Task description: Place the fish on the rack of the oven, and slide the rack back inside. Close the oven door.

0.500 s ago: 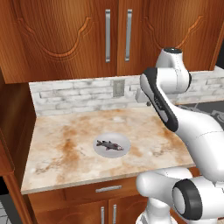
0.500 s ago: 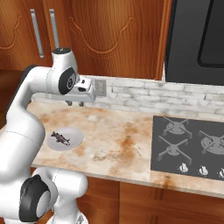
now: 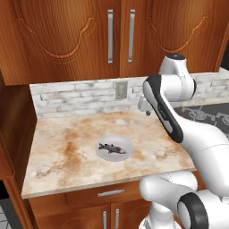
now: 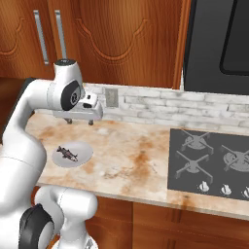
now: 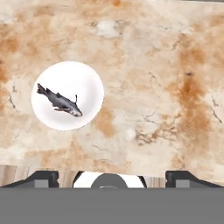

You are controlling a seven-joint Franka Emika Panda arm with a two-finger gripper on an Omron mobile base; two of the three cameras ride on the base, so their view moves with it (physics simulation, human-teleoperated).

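The fish [image 3: 112, 148] [image 4: 67, 153] [image 5: 59, 101] is small and dark grey, and it lies on a round pale plate [image 3: 127, 142] [image 4: 85, 151] [image 5: 83, 81] on the marbled counter. My gripper [image 3: 146, 112] [image 4: 80, 121] [image 5: 112, 177] hovers above the counter, beyond the plate toward the wall. It points down, open, with nothing between its fingers. In the hand view the fish sits to the upper left of the fingertips [image 5: 41, 176]. The rack is out of view. A black panel with a dark window [image 4: 214, 48] stands at the upper right; I cannot tell whether it is the oven.
A dark cooktop [image 4: 209, 158] with burners and knobs is set into the counter [image 3: 67, 152] to the right. Wooden cabinet doors with silver handles [image 3: 110, 30] hang above a pale brick backsplash [image 3: 76, 100] with a wall socket [image 3: 120, 89].
My hand has dipped slightly toward the counter. The fish and the plate lie as before.
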